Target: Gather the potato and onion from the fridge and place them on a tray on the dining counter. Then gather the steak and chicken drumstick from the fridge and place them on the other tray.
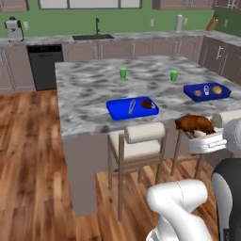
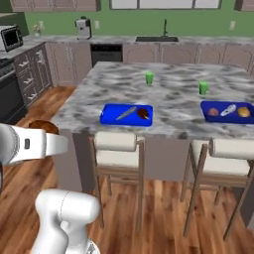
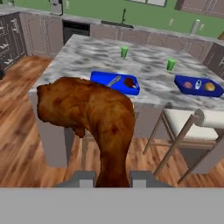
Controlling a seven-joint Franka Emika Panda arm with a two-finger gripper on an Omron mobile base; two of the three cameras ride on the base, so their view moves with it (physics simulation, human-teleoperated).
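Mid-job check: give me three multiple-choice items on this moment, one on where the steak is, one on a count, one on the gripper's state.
1. Where is the steak?
A. in the nearer tray
B. on the floor
C. in the sink

2. How many green cups stand on the dining counter?
A. one
B. two
C. four

3. What is the gripper doing?
A. open and empty
B. shut on a utensil
C. shut on the chicken drumstick

Answers: 1 A, it lies beside the utensil in that tray. 2 B, two stand mid-counter. 3 C, the hand view shows the narrow end between the fingertips.
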